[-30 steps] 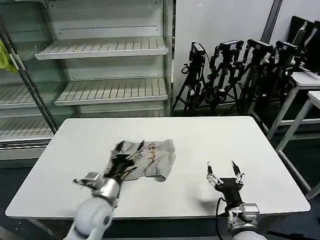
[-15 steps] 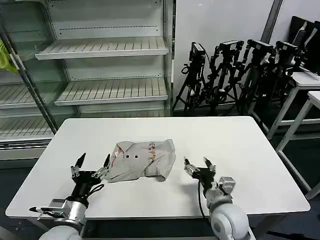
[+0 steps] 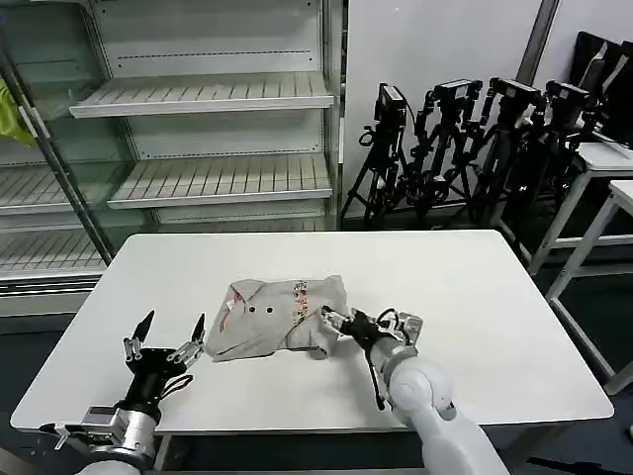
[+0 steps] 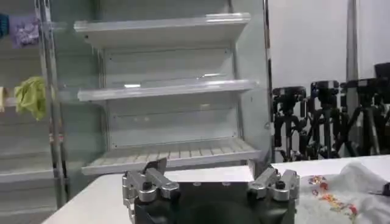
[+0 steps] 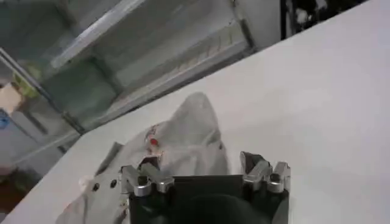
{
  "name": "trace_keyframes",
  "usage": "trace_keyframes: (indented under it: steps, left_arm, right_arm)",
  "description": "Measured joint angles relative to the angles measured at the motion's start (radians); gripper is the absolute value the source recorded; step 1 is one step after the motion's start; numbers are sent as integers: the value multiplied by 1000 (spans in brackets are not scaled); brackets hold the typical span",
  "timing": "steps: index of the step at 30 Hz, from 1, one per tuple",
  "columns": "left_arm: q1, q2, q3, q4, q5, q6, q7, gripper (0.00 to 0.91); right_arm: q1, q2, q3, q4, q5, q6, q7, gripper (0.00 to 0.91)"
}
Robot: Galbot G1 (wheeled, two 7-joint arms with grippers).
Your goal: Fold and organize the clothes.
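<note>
Lying partly folded in the middle of the white desk (image 3: pixel 475 287) is the grey shirt (image 3: pixel 282 317). The right end effector (image 3: pixel 341 322) reaches its near edge, fingers spread wide. The left end effector (image 3: pixel 163 346) waits just beside the shirt, also spread wide, holding nothing.

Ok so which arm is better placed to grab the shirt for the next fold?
Probably the right: its open pincer is already at the near right edge of the grey shirt, while the left pincer, also open, hovers off the shirt's left side over the white table.
</note>
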Motion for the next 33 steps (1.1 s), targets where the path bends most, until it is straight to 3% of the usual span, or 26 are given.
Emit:
trace_keyframes:
  steps: [2, 3, 4, 18, 33]
  left_arm:
    - [2, 2, -5, -4, 0, 4, 0, 907]
    - [3, 2, -7, -5, 0, 5, 0, 907]
    - [4, 3, -8, -6, 0, 5, 1, 907]
    - [2, 0, -6, -6, 3, 15, 2, 907]
    - [2, 1, -4, 3, 1, 18, 3, 907]
  right_arm:
    - [13, -8, -20, -9, 34, -5, 7, 373]
    - [18, -12, -28, -12, 48, -7, 10, 50]
    - [22, -16, -37, -15, 64, -9, 13, 0]
    - [42, -73, -66, -16, 190, -21, 34, 0]
    - [67, -152, -49, -44, 235, -27, -30, 0]
